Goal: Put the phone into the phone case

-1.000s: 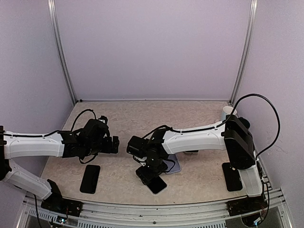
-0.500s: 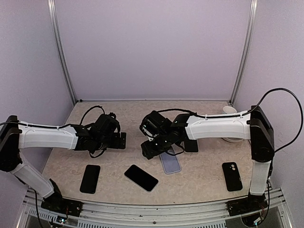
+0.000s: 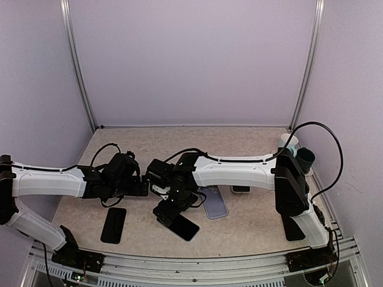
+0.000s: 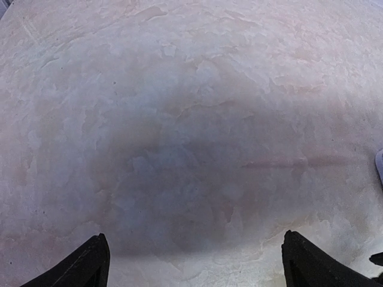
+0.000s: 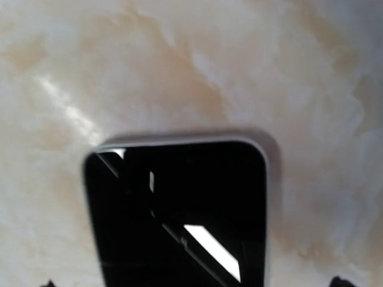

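Observation:
A black-screened phone lies flat at the front middle of the table, and fills the right wrist view as a dark slab with a pale rim. My right gripper hangs low over the phone's left end, open; its fingertips show only at the bottom corners, either side of the phone, in the right wrist view. The translucent lavender phone case lies just right of that gripper. My left gripper is to the left, open over bare table.
A second black phone lies at the front left. A small dark item peeks from behind the right arm, and another black slab lies at the front right, partly hidden by the arm. A white cup stands at the back right.
My right gripper has moved left, over the phone's left end. The left gripper has come down slightly.

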